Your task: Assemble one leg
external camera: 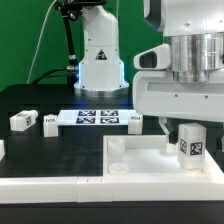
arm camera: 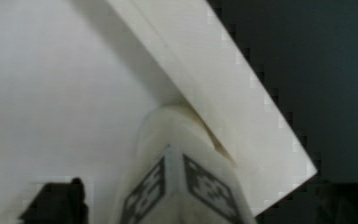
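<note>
The pincer (external camera: 190, 128) stood apart above the leg (external camera: 191, 143), which stood upright in the tray's (external camera: 130, 165) corner.

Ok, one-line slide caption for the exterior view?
Open gripper above a leg standing upright on the white tray.

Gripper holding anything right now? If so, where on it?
Nothing held. The gripper jaws stand open around the leg, which stands upright on the tray.

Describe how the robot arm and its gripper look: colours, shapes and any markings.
The arm is white and rounded, with black joint bands, a triangle sticker and a blue glow at its base. The gripper has a white boxy body under a grey ribbed cylinder; its fingertips are black.
</note>
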### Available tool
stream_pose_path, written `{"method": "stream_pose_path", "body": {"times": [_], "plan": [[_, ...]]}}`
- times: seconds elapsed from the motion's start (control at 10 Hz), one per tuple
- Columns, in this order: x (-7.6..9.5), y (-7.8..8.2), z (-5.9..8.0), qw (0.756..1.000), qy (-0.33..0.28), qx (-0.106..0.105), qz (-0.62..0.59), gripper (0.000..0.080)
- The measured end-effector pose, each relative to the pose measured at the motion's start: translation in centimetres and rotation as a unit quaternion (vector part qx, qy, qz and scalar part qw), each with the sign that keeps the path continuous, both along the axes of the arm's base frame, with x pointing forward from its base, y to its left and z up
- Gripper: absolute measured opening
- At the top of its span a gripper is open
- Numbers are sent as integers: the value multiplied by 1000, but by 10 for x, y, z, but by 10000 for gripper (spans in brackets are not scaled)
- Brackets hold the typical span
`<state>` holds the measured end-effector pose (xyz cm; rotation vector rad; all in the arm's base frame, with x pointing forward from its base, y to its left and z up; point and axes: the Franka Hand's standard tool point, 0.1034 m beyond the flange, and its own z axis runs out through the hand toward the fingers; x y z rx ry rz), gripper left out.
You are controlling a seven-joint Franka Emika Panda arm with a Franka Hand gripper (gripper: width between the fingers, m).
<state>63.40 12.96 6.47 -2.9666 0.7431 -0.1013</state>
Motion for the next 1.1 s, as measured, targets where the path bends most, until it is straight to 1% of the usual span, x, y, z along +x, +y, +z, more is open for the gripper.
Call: {"method": "stream_pose_path", "body": {"times": [0.1,0.3,0.5,0.6,0.7,0.8,0.9,1.0,1.1], "plan": [[1,-1,1,998,-2,-11,70,649],[2,-1,3,988,-4,-21,152,649],[5,-4,6,962,-9,-41,270,649],[5,-6,6,953,-10,-45,299,649],[5,-6,5,953,-10,-45,300,649],[5,-6,5,953,-10,-45,300,546],[5,-6,5,953,-10,-45,300,409],[5,-6,5,953,-9,-45,300,409],[5,-6,5,953,-9,-45,300,288]]}}
